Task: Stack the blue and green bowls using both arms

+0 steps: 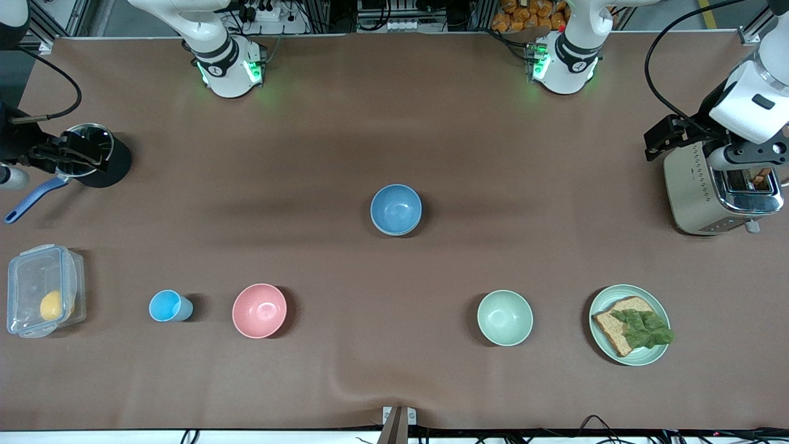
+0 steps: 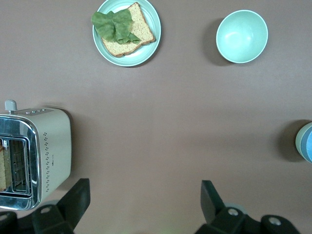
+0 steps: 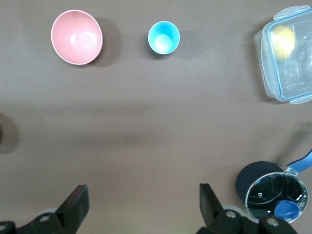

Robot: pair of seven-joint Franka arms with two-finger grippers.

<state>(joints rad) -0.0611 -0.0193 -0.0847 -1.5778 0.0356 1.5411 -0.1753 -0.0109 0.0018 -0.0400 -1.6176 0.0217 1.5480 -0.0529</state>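
The blue bowl [image 1: 396, 209] sits nested in the green bowl [image 2: 298, 142] mid-table. The left end effector [image 2: 144, 202], fingers spread, is over the toaster [image 1: 718, 187]; the right end effector [image 3: 143, 204], fingers spread, over the saucepan [image 1: 86, 155].

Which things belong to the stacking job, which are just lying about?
Job: round sky-blue plastic bowl nested in round sage-green bowl; left gripper, right gripper, both open.
Idle: mint bowl, pink bowl, blue cup, toaster, sandwich plate, saucepan, box.
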